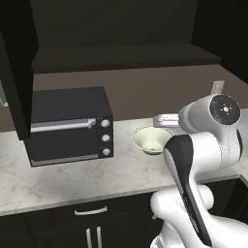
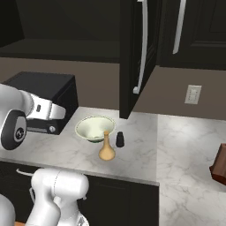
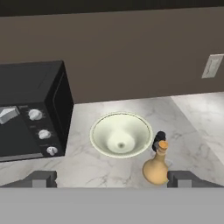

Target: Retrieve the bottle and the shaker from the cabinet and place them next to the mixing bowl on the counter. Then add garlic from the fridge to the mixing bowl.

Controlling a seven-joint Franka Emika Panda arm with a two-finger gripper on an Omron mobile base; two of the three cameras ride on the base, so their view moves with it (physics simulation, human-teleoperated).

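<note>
The jaws point(image 3: 112, 179) stand wide and empty above the desk point(image 3: 87, 166), pointed forward towards the wall. The bottle point(image 3: 156, 166) stands upright just beside the bowl's rim, and the shaker point(image 3: 158, 139) stands close behind it. Both appear placed; the garlic step remains. Judged procedure: lift the hand clear of the bottle's neck before turning the base toward the fridge, since the bottle looks easy to topple. The cabinet point(image 2: 134, 53) door hangs open over the desk; keep the arm clear of it. The toaster oven point(image 1: 68, 126) sits left of the bowl. The shaker is partly hidden by the bottle in the hand view.
</note>
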